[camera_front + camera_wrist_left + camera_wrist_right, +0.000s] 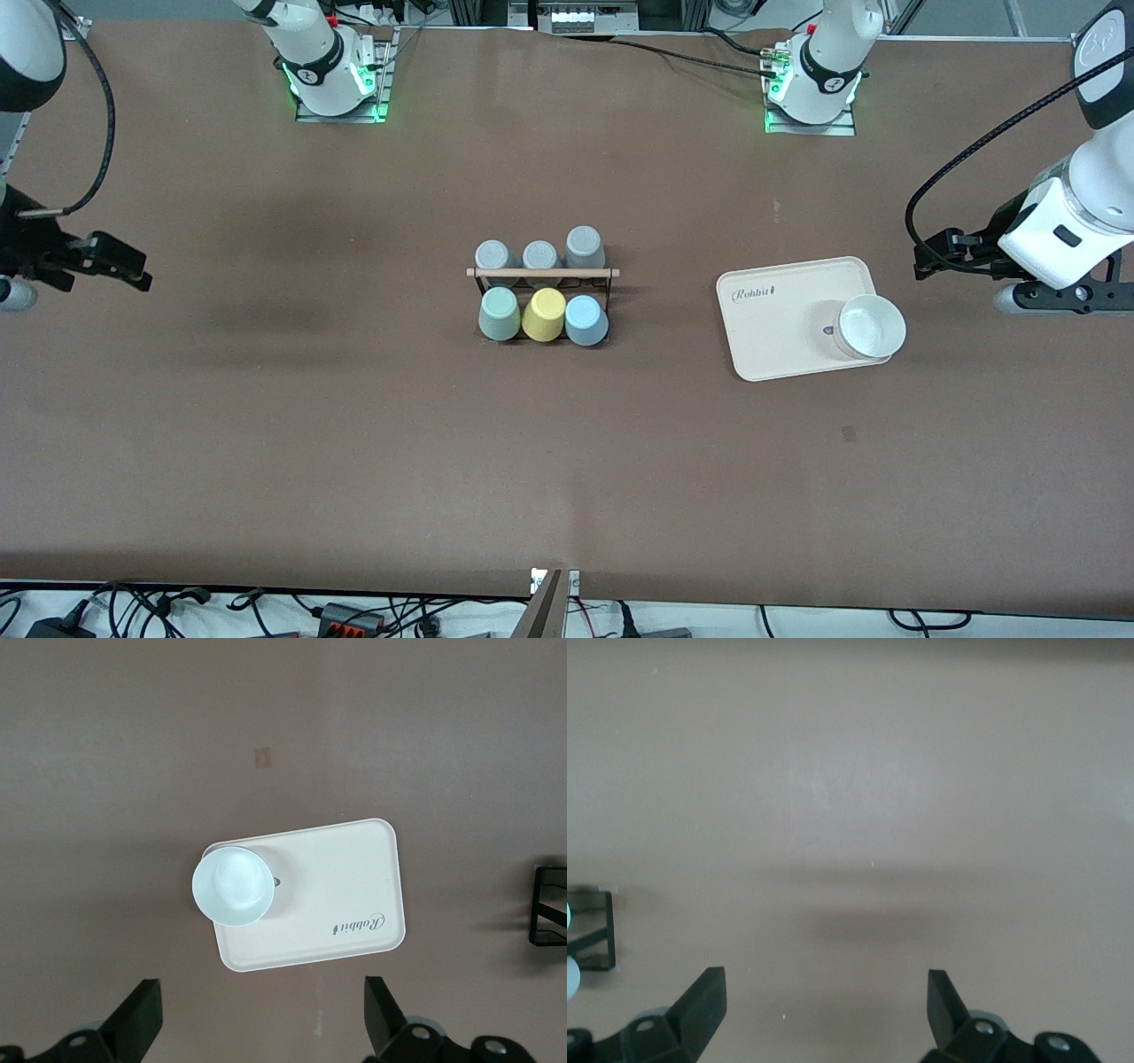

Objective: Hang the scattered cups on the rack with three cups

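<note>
Covering whole table: brown mat; cables along edge nearest cam.

The cream tray reads "Rabbit" (script lettering near one corner).

Mint cup, blue cup — inverted, seemingly pegged on black rack.

Rack pegs: you can't see them; the cups on the rack cover them all.
Rack in wrist views: only a corner of the black frame shows, cut off at 3 o'clock; the right wrist view cuts it at 9 o'clock.
Tray mark: a small dark spot beside the white bowl, too small for you to identify.
Right gripper: its arm runs off at 9 o'clock.
</note>
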Controlling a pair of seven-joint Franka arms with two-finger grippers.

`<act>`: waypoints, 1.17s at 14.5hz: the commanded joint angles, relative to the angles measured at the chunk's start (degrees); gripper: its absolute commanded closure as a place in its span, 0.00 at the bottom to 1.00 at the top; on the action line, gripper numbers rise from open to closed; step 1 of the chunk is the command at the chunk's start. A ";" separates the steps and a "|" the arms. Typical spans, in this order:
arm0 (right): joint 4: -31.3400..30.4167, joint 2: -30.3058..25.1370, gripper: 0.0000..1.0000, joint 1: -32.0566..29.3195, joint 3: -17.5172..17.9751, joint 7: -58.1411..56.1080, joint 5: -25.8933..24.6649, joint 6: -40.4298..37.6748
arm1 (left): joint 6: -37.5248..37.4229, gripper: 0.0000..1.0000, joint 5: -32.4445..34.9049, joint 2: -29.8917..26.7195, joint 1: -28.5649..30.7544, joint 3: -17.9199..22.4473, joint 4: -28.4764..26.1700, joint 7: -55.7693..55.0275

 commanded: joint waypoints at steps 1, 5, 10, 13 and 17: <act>-8.63 -6.60 0.00 -0.47 0.58 -1.10 -0.65 2.53 | -0.52 0.00 -0.65 -0.86 0.37 -0.15 -0.30 1.07; -8.20 -6.87 0.00 -0.47 0.58 -2.24 -0.56 2.09 | -0.52 0.00 -0.65 -0.86 0.37 -0.15 -0.30 1.07; -8.02 -6.87 0.00 -0.47 0.58 -2.50 -0.56 0.16 | -0.52 0.00 -0.65 -0.86 0.37 -0.15 -0.30 1.07; -7.84 -7.22 0.00 -0.47 0.67 -2.07 -0.39 -0.55 | -0.43 0.00 -0.65 -0.86 0.37 -0.15 -0.30 1.07; -7.93 -7.84 0.00 -0.47 0.58 -1.62 -0.30 -0.81 | -0.52 0.00 -0.65 -0.86 0.37 -0.15 -0.30 1.07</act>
